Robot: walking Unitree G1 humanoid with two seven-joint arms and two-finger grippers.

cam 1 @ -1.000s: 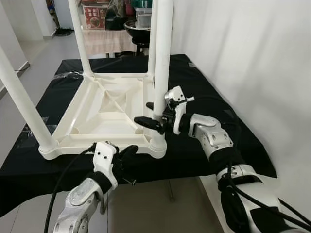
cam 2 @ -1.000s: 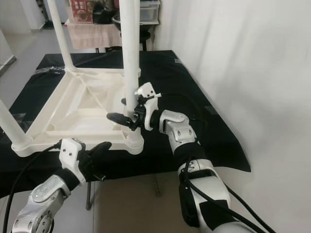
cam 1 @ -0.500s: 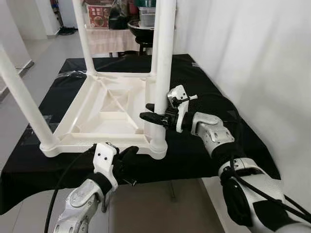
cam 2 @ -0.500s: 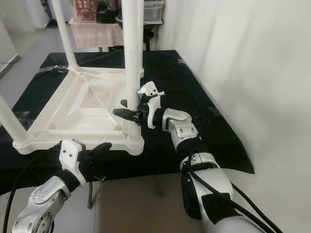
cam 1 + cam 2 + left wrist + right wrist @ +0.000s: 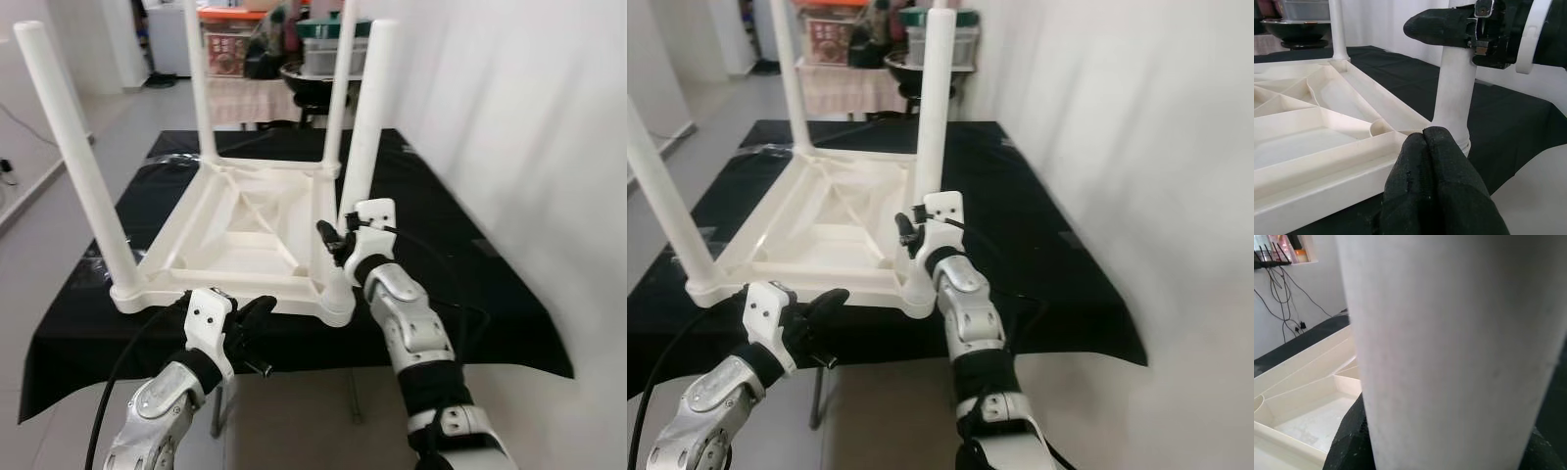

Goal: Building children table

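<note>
1. Four white legs stand up from the table (image 5: 245,230), which lies upside down on a bench (image 5: 460,284) with a black cloth.
2. The table sits toward the near edge of the bench; a white curtain (image 5: 529,117) hangs on the robot's right.
3. The near right leg (image 5: 364,127) stands in its corner socket, and the right gripper (image 5: 338,245) is at this leg, low on it, just above the socket.
4. The right fingers (image 5: 1442,24) are closed around the leg; in the left wrist view one black finger lies across the front of it, and the right wrist view shows the leg very close, with black finger material at both sides of it.
5. The left gripper (image 5: 257,318) is just below the near edge of the table frame, in front of the bench, close to the same corner.
6. The left fingers (image 5: 1437,186) are pressed together and hold nothing; their tips are near the frame, but whether they touch it cannot be told.
7. The near left leg (image 5: 83,157) and the two far legs stand free.
8. Behind the bench there is another table with boxes (image 5: 230,44) and a dark bowl (image 5: 313,78) on it.
</note>
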